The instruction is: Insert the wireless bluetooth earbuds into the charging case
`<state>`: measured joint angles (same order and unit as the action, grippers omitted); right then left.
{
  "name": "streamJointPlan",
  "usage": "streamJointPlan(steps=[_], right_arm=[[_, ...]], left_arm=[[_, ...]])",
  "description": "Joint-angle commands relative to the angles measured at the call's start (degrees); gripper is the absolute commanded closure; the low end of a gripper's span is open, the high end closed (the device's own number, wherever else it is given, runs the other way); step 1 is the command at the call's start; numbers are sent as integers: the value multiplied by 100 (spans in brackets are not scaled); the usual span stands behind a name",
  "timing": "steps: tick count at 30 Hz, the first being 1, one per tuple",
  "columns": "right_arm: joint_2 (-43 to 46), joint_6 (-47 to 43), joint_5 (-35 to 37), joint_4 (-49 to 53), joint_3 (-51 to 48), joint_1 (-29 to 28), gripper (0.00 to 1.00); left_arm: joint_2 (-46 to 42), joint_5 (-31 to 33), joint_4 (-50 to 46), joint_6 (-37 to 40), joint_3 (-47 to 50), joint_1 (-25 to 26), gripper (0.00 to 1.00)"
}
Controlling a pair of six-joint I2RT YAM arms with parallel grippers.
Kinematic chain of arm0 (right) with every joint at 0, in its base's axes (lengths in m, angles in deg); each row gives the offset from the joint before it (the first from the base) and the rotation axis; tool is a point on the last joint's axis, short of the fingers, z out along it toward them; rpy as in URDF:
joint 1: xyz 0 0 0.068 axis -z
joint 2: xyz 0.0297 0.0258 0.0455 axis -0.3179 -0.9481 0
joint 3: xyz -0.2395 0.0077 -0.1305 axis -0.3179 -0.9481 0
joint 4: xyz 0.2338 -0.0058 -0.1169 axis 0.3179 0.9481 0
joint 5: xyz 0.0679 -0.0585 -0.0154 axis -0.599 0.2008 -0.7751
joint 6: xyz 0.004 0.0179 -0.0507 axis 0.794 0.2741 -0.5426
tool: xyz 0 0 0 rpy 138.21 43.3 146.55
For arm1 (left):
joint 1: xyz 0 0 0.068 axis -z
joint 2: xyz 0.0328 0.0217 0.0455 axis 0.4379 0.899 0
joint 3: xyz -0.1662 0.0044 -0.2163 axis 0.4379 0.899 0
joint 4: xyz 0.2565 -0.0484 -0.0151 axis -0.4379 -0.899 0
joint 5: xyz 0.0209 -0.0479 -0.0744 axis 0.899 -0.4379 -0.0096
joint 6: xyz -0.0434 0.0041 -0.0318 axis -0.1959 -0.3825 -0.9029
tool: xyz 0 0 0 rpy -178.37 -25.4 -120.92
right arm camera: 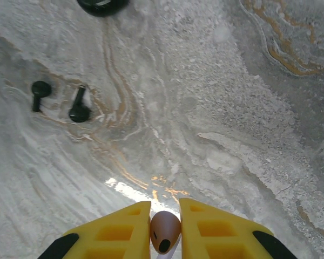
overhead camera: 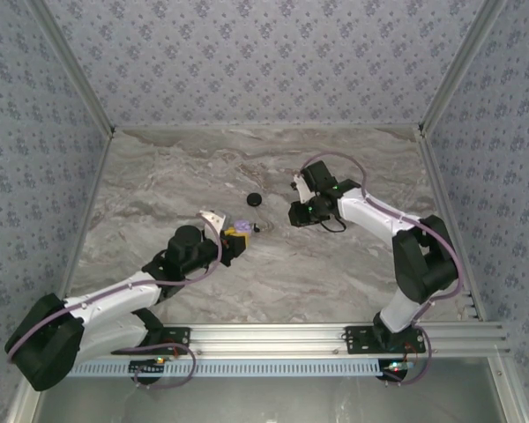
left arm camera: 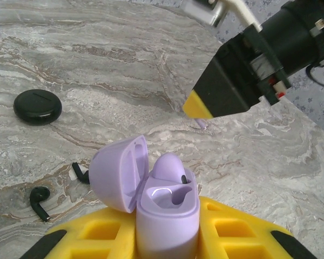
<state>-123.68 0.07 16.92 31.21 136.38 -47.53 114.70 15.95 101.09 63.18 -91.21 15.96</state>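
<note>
Two lilac pieces are in the grippers. Nearest the arm bases, the left gripper (left arm camera: 167, 240) is clamped on the lower shell of the lilac charging case (left arm camera: 164, 213), with a yellow finger (left arm camera: 97, 237) pressing each flank. The case stands upright at about mid-table, a little toward the left edge. In the left wrist view its hinged lid is swung open to the left. One well inside holds a rounded lilac earbud (left arm camera: 170, 166) with a dark tip.

Two black earbuds (left arm camera: 40, 202) (left arm camera: 81, 172) lie loose on the marbled table (overhead camera: 159, 176), near the case and between the two arms' working ends. They are apart from each other and touch neither gripper.

Farther on and toward the right edge, the right gripper (right arm camera: 165, 210) is closed on a second lilac earbud (right arm camera: 164, 232). The earbud is pinched between the yellow fingertips with its dark opening facing the wrist camera. This gripper is off the table and separate from the case.

Farthest, toward the far edge, a black round case (left arm camera: 36, 106) lies flat and shut, well apart from both grippers.
</note>
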Motion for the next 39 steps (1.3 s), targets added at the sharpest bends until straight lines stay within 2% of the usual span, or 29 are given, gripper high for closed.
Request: streamJointPlan(steps=[1, 21, 39], right_arm=[[306, 69, -219, -35, -35, 17, 82], [1372, 19, -377, -144, 481, -303, 81], [1540, -220, -530, -98, 1394, -692, 79]], left_arm=[[73, -79, 467, 71, -55, -19, 74], [792, -7, 1714, -229, -134, 99, 75], [1541, 60, 2857, -658, -730, 414, 75]])
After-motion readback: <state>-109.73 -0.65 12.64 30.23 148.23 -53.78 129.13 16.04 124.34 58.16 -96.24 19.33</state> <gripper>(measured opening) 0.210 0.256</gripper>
